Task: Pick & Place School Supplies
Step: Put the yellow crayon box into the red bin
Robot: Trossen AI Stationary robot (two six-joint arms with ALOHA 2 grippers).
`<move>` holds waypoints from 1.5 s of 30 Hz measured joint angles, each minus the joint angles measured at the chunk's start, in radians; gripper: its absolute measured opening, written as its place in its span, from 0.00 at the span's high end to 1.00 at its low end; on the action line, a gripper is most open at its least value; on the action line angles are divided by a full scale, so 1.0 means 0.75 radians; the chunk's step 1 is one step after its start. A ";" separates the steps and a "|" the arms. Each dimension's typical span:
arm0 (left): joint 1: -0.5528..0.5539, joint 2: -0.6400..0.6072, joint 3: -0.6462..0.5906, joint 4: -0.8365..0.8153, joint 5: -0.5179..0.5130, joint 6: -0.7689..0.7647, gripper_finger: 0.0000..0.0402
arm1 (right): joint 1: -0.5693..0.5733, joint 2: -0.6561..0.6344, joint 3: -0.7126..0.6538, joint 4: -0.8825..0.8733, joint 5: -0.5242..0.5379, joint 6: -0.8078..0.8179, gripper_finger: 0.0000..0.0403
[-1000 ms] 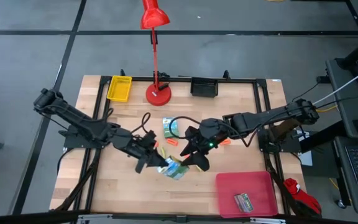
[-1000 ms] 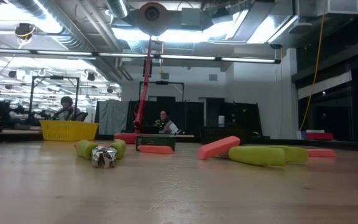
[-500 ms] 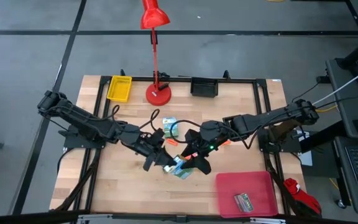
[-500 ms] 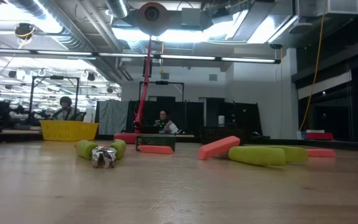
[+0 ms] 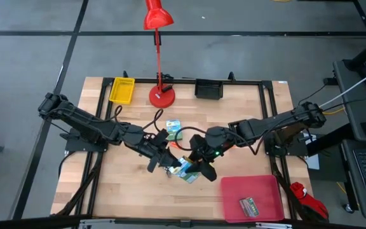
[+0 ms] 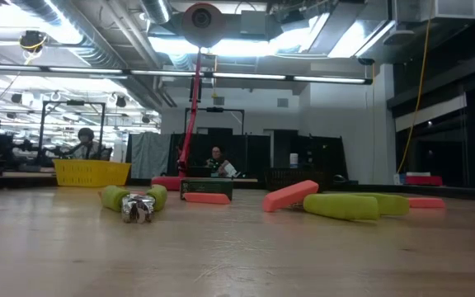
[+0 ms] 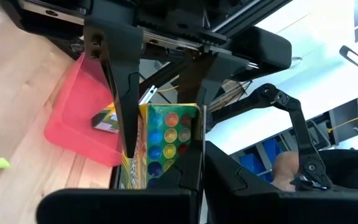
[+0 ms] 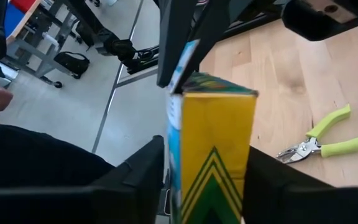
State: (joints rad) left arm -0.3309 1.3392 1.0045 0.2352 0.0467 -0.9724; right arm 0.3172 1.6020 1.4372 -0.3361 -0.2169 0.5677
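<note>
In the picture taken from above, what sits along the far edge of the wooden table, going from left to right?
Yellow tray → round red base of the desk lamp → black tray.

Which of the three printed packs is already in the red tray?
The pack lying flat in the red tray. One pack lies on the table near the lamp; another is between the two grippers.
</note>
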 joint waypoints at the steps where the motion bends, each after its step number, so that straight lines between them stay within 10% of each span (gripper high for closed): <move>1: 0.000 0.000 0.000 0.001 0.000 0.004 0.99 | 0.000 0.000 0.000 0.001 0.000 0.000 0.62; 17: 0.000 -0.180 0.002 0.067 0.027 0.350 0.86 | 0.001 0.003 -0.002 0.002 0.001 0.013 0.76; 26: -0.057 -0.426 0.000 -0.679 -0.249 0.287 0.81 | 0.086 0.000 -0.001 -0.383 0.002 0.081 0.77; 45: -0.204 -0.136 0.000 -0.679 -0.456 0.310 0.82 | 0.708 -0.001 0.000 -0.915 0.414 1.056 0.77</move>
State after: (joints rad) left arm -0.4842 1.2372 1.0046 -0.2739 -0.2954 -0.7396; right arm 0.8480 1.6012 1.4372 -1.0225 0.0935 1.3600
